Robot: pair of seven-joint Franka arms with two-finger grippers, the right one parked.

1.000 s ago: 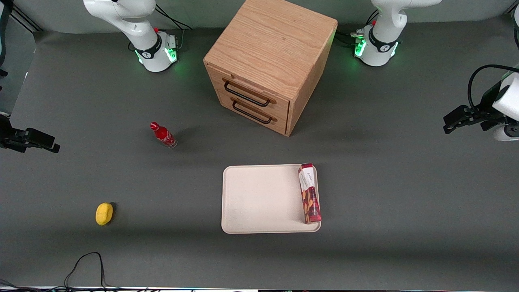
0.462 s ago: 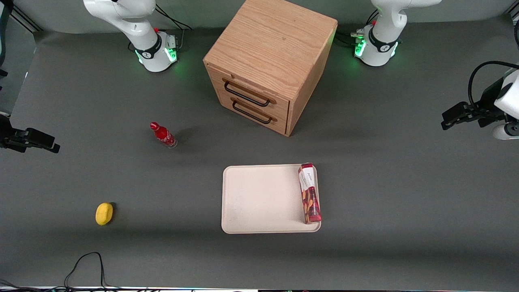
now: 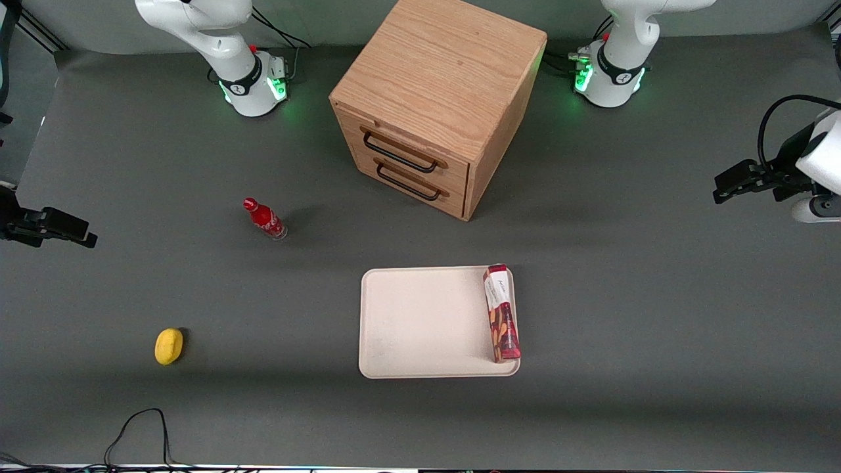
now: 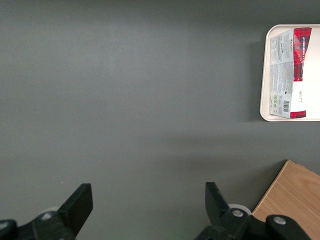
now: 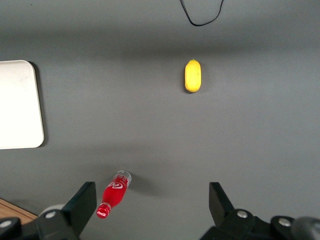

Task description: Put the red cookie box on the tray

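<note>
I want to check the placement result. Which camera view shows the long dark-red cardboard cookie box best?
The front view: the long dark-red cardboard cookie box lies whole on the off-white rectangular tray, along its edge. The left wrist view also shows the whole box; the right wrist view misses it. The open claw hangs far away.

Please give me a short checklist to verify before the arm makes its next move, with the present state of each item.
1. red cookie box lies on the tray: ok.
2. Box fully inside the rim: cannot tell; it lies along the edge toward the working arm's end.
3. gripper open, holding nothing: ok.
4. Gripper away from the tray, toward the working arm's end of the table: ok.
5. wooden drawer cabinet apart from the tray: ok.
</note>
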